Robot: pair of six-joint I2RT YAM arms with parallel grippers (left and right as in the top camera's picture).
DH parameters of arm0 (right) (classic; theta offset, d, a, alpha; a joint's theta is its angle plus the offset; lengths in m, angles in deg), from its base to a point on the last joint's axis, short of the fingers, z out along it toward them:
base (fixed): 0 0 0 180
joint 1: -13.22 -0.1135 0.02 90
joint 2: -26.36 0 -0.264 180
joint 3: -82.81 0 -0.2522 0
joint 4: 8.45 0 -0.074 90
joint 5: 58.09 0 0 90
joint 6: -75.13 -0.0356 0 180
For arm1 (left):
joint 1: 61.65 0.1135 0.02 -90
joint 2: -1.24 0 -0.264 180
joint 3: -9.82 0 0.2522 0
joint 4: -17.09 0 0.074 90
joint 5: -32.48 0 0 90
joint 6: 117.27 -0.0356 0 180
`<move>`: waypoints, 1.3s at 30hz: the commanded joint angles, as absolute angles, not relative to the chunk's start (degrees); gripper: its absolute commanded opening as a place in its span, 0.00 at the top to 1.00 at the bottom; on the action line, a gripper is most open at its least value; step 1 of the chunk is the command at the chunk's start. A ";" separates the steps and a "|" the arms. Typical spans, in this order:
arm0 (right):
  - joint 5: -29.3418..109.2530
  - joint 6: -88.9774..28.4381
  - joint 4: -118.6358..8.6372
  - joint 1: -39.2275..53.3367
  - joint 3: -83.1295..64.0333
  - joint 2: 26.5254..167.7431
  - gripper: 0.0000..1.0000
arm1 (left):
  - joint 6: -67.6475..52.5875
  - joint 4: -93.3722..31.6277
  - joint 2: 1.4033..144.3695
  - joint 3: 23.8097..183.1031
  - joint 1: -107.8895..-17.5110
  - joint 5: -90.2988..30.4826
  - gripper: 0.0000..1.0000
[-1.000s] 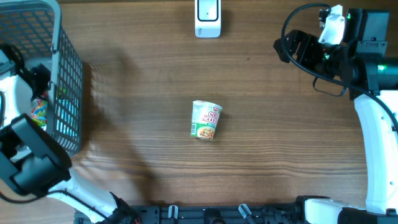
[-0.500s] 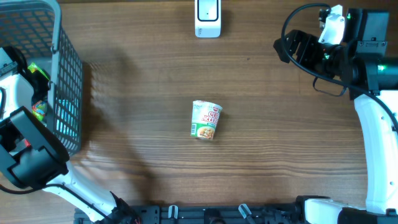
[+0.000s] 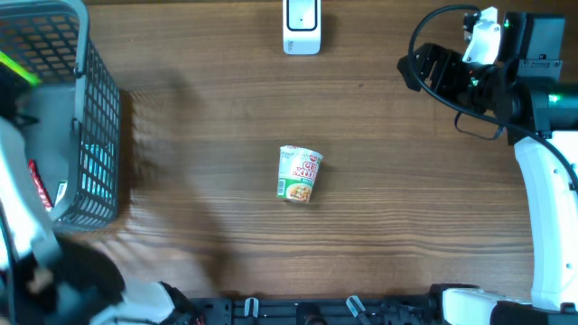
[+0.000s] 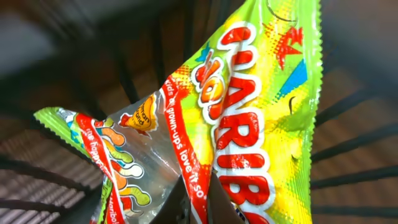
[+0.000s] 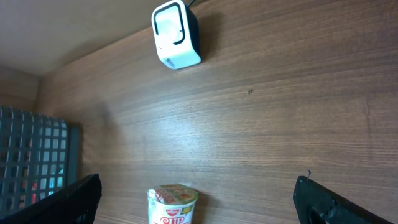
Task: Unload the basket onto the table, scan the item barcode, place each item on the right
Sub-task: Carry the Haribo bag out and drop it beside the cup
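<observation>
Clamped together on the middle of a Haribo gummy bag (image 4: 255,106), the fingers of the left gripper (image 4: 200,202), up above the dark wires of the shopping basket (image 4: 348,146) at the tabletop's left edge. Pinched across the middle, over the printed face, most likely for turning toward a reader.

Crumpled and glossy: lime green and yellow, bold red lettering outlined in white, a clear window with pictured gummies at the left. No barcode on the face in view; presumably on the other side, so a flip probably needed before any scan.

Spread wide and empty near the tabletop's far right corner, the right gripper (image 5: 196,186), apparently parked clear of the route to the white barcode scanner (image 5: 176,34) at the middle of the far edge.

Lying on its side at the middle of the tabletop, well apart from both grippers, a Cup Noodles cup (image 3: 300,173).
</observation>
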State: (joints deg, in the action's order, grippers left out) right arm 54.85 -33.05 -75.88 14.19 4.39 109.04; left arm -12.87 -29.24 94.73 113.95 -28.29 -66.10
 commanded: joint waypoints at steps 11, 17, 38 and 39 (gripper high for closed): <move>55.77 -33.50 -75.82 14.37 5.22 109.43 0.00 | 0.63 -36.41 70.58 115.74 -34.49 -24.42 0.96; 55.77 -33.50 -75.82 14.37 5.22 109.43 0.00 | -0.18 -43.76 72.85 115.74 -45.58 -22.85 0.96; 55.77 -33.48 -75.84 14.37 5.22 109.43 0.00 | -4.24 -53.85 106.64 114.21 -81.57 -63.87 0.96; 55.77 -33.53 -75.82 14.37 5.22 109.43 0.00 | -3.72 -53.02 108.57 114.21 -82.01 -64.94 0.96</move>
State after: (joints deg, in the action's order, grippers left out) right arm 54.87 -33.05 -75.88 14.19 4.39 109.04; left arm -3.41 -55.14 102.36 114.58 -80.17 -57.40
